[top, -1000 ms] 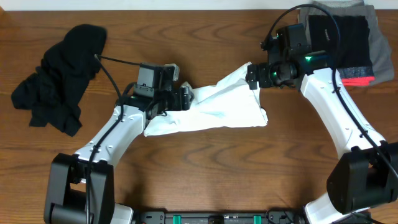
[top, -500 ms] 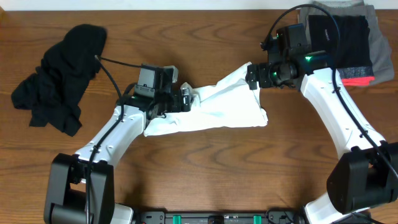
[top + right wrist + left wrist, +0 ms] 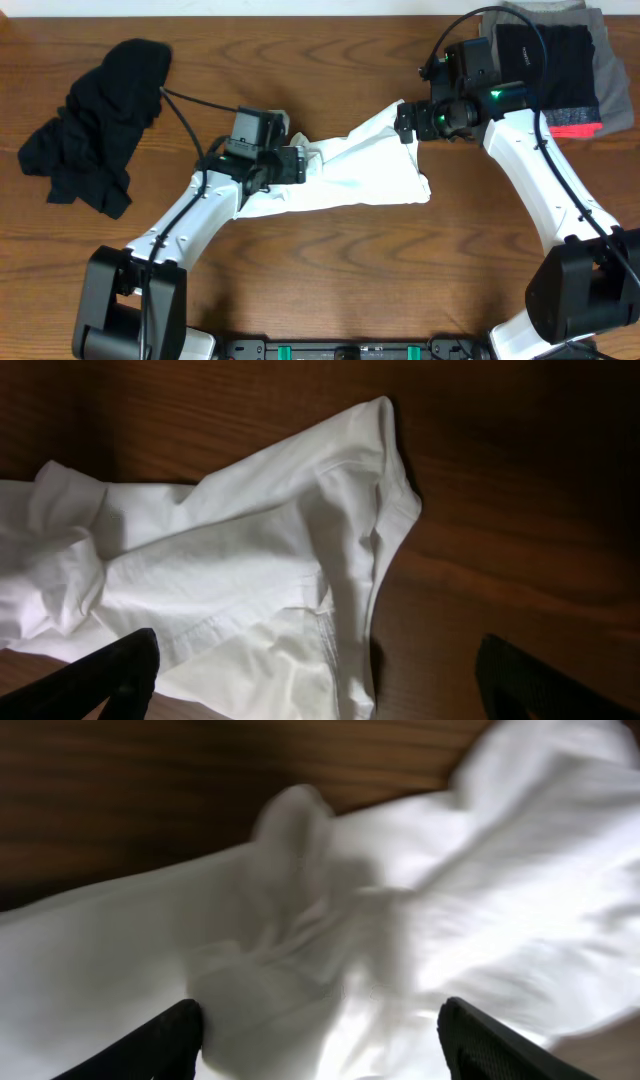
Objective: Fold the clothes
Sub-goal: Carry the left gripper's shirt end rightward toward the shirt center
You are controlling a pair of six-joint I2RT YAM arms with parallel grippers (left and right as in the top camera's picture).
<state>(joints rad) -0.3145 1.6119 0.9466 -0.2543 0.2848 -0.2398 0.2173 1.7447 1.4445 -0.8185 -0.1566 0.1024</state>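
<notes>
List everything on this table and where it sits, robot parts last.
T-shirt: one, white, crumpled at table centre between the arms.
Loose garment: one, black, heaped at far left.
Folded stack: one, black on grey with a red edge, far right corner.
Table: one, brown wood, under everything.
Left arm: one, white and black, jaws apart over the T-shirt's left end.
Right arm: one, white and black, jaws apart by the T-shirt's upper right corner.

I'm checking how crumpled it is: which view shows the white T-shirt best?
Overhead: most of the white T-shirt shows, bunched, outline clear. Left wrist gives a blurred close-up of folds; right wrist shows only one end.
</notes>
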